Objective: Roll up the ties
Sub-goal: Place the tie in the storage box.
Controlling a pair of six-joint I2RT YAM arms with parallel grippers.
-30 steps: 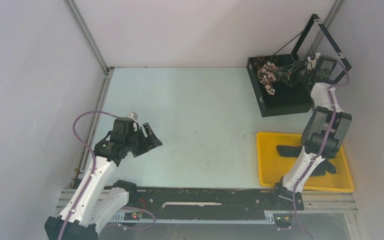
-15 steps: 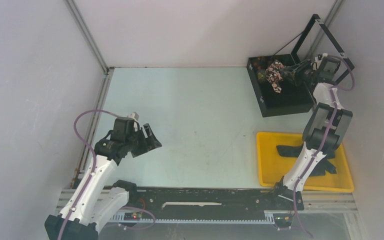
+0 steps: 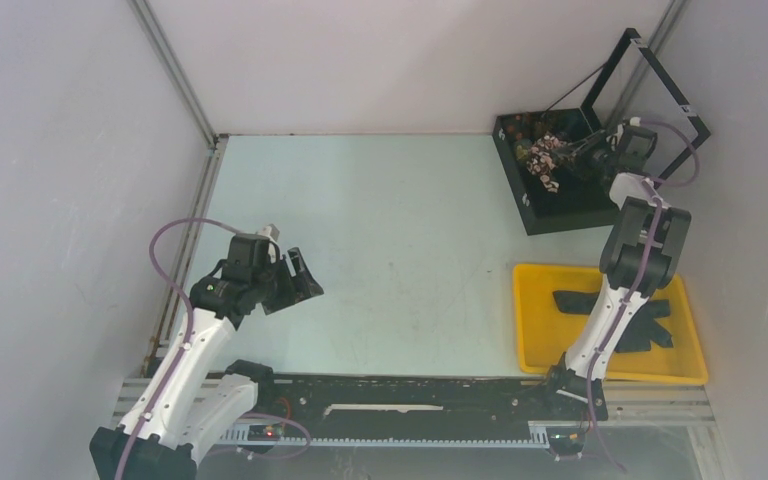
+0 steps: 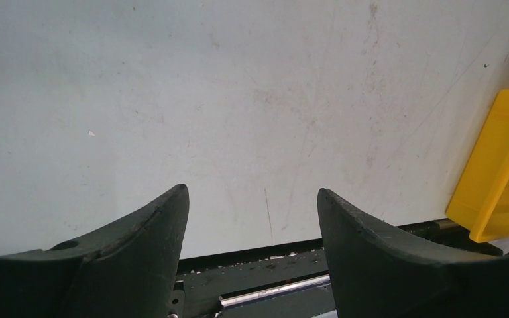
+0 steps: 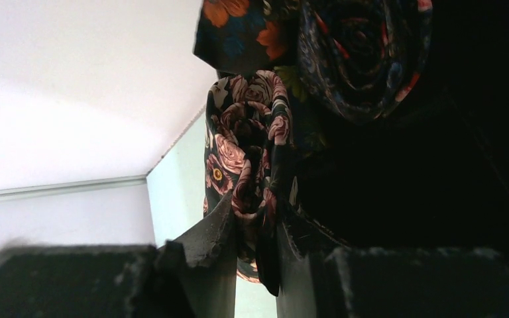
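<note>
Right fingers (image 5: 205, 265) pinch a rose-patterned tie (image 5: 248, 132) at the black box (image 3: 570, 212); left fingers (image 4: 139, 238) stand wide.

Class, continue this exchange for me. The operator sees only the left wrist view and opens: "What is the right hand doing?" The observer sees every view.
Observer: The right hand is shut on a rolled rose-patterned tie.
Operator: Where is it?
Observer: Over the black box, at the far right.
Operator: I see a yellow tray corner. What's inside?
Observer: Dark ties, lying unrolled.
</note>
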